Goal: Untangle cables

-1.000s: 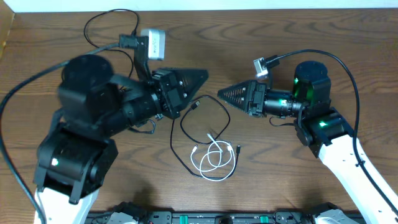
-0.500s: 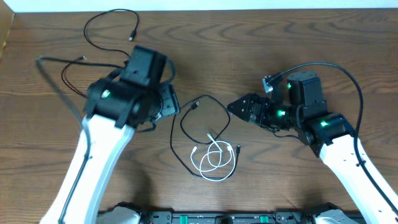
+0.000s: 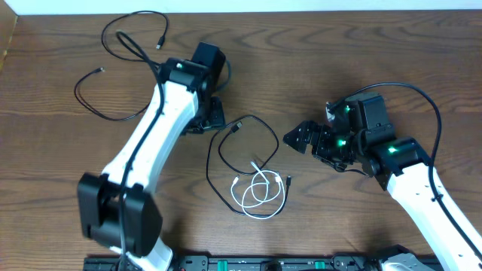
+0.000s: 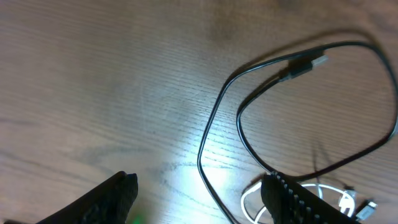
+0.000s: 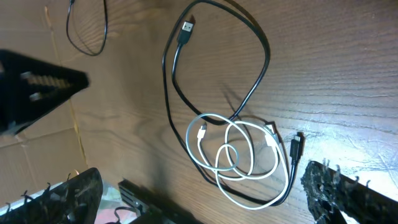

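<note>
Just left of the tangled cables [image 3: 256, 181] on the surface [image 3: 376, 60], the left gripper [image 3: 211, 119], spread wide, has come down, while the right gripper [image 3: 295, 138], also spread, has backed off to their right.

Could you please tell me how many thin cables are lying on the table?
3: one black cable lies apart, partly under the left arm; a second black cable loops at centre, overlapping the white cable coiled there.
</note>
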